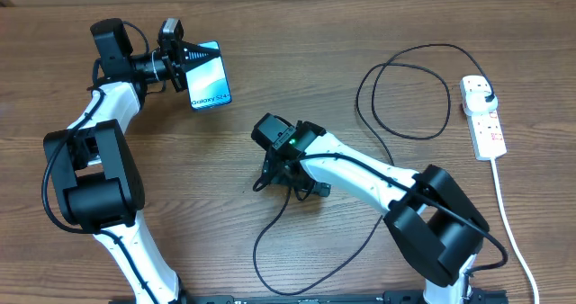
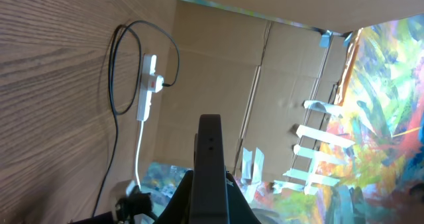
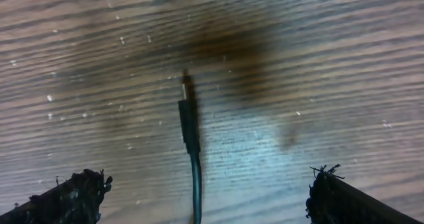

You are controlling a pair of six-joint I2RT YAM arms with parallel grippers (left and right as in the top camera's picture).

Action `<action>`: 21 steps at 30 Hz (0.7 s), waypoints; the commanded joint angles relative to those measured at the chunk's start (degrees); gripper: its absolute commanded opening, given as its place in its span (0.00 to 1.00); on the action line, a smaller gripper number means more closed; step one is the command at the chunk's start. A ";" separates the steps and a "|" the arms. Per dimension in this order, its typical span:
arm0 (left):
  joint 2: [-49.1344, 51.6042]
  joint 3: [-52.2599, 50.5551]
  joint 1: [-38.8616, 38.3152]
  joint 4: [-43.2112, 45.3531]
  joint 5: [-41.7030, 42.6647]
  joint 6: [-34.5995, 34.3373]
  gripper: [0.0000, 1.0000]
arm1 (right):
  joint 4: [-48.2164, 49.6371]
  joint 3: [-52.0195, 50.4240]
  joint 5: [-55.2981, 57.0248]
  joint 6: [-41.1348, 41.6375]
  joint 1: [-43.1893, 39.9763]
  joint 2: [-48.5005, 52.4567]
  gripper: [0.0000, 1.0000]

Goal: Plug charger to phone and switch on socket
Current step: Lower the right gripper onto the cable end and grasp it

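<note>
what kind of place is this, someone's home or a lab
Probably a robotics lab bench, not a home: a wood-grain table walled by plain cardboard panels, a left arm and right arm working over it, and a white power strip laid out on it.

The overhead camera looked straight down from high above the table (image 1: 297, 34), taking in both arms, their bases at the near edge. The right wrist camera faced straight down, very close to the wood, on the free end of the charger (image 3: 190, 128). The left wrist camera, rolled onto its side, looked low across the table toward the right, past the close, edge-on phone (image 2: 211, 164) to the distant socket (image 2: 148, 85) and a cardboard wall (image 2: 218, 71). Overhead shared that socket and cable loop.
</note>
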 commanded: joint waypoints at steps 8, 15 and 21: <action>-1.73 0.11 0.59 0.24 2.27 1.16 0.04 | 0.66 1.27 0.13 -2.12 -0.02 3.10 0.93; -1.75 0.11 0.59 0.24 2.27 1.20 0.04 | 2.56 1.27 0.15 -4.07 -0.07 4.02 0.82; -1.75 0.11 0.59 0.24 2.27 1.38 0.04 | 2.89 1.29 -1.40 -4.96 -1.05 5.99 0.63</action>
